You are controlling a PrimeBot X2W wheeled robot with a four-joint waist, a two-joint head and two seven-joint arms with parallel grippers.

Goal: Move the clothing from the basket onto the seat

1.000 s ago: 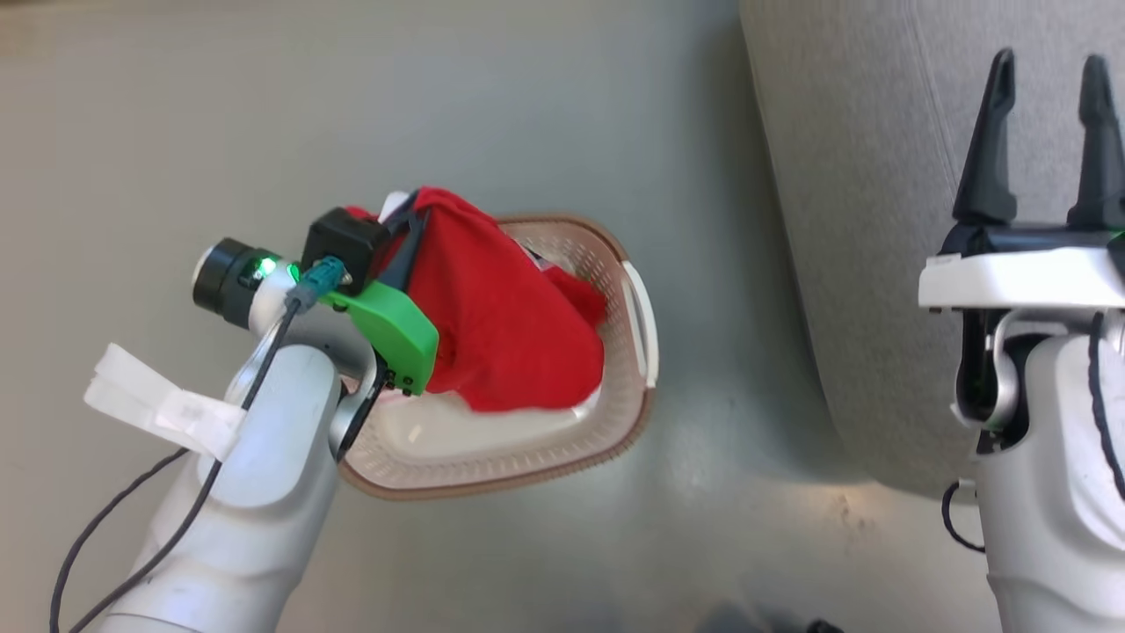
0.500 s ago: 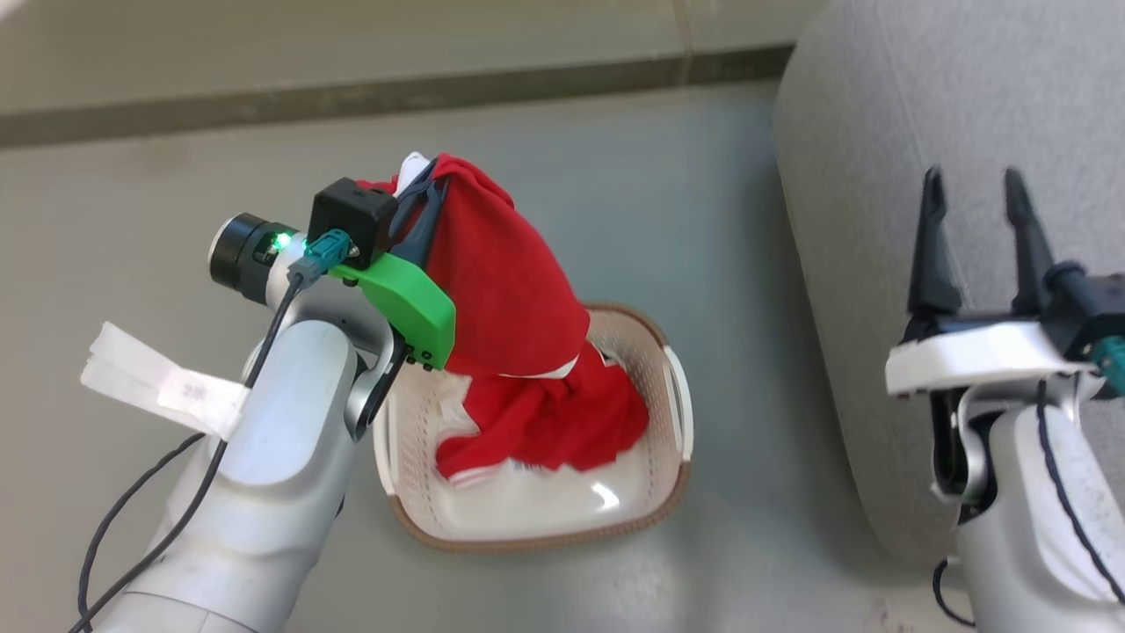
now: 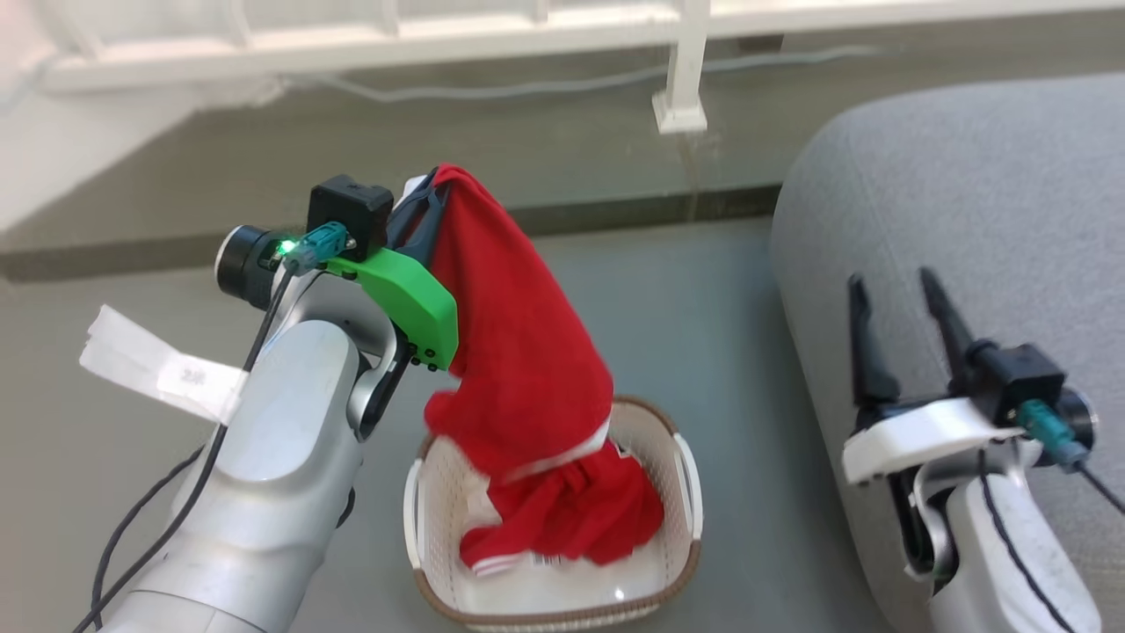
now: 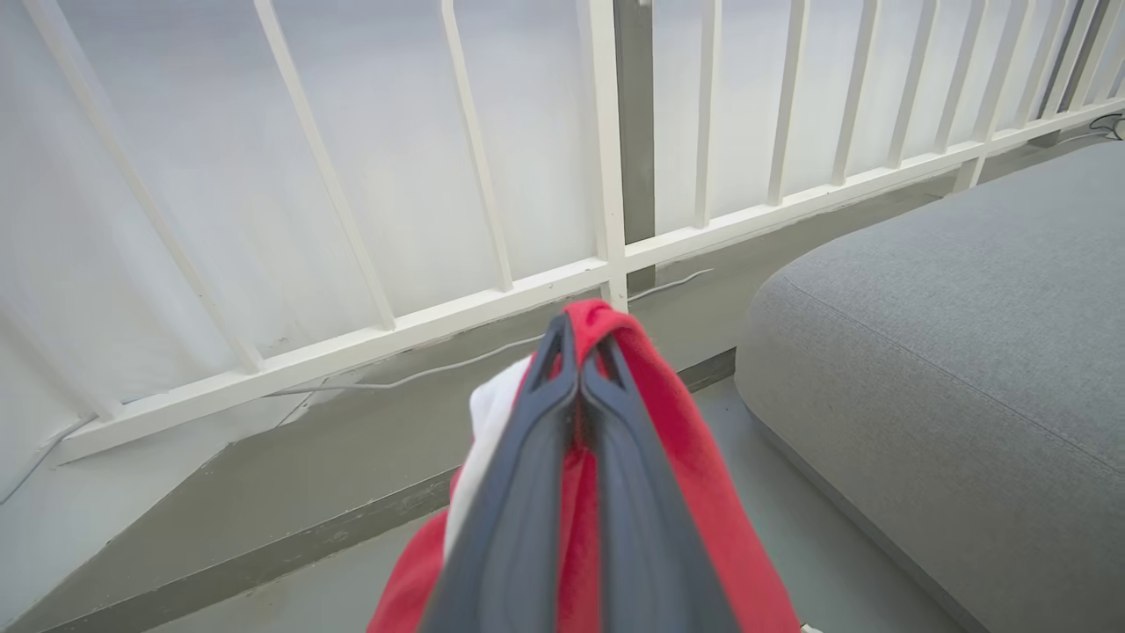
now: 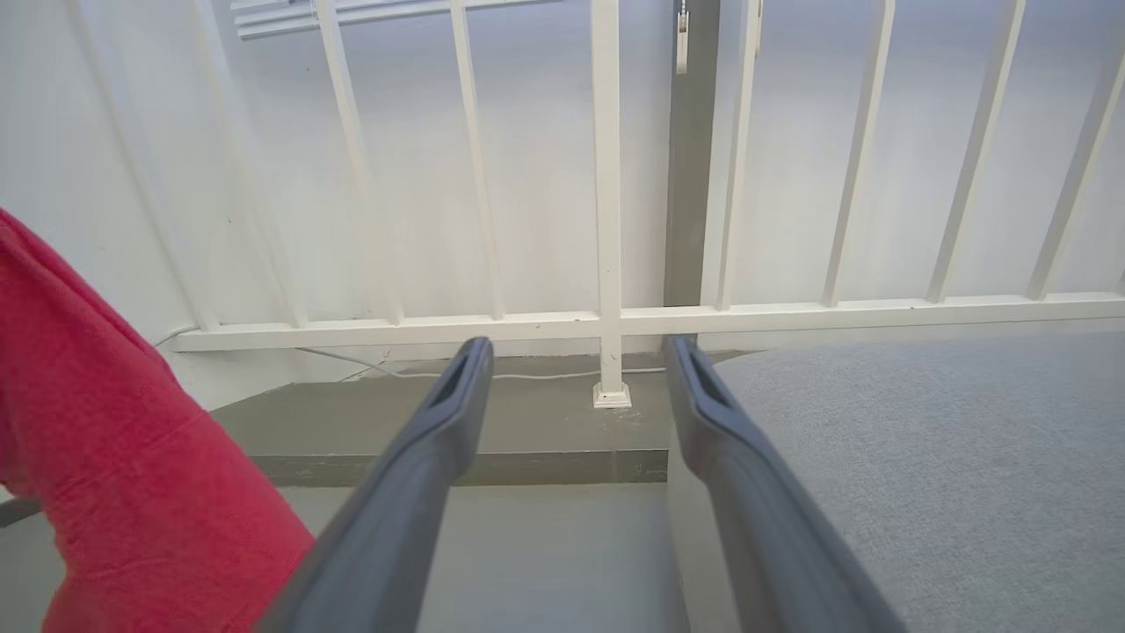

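Smooth grey-green floor (image 3: 729, 299), carrying a laundry basket and a cushion seat.
The cream basket (image 3: 694, 552) with its brown rim stands on the floor at the near edge of the head view. The large grey fabric seat (image 3: 967, 176) rests on the floor to its right, with a strip of bare floor between them. Behind both, the floor rises in a low dark-edged step (image 3: 615, 213), on which stands the foot of a white railing post (image 3: 678, 114) and along which runs a pale cable (image 3: 492, 90).

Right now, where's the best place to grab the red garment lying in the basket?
Probably the bunched folds on the near, exposed part of the heaped garment, coming straight down from above: the basket walls close off its sides, the lifted garment hangs over its far part, and wrinkles suit the jaws.
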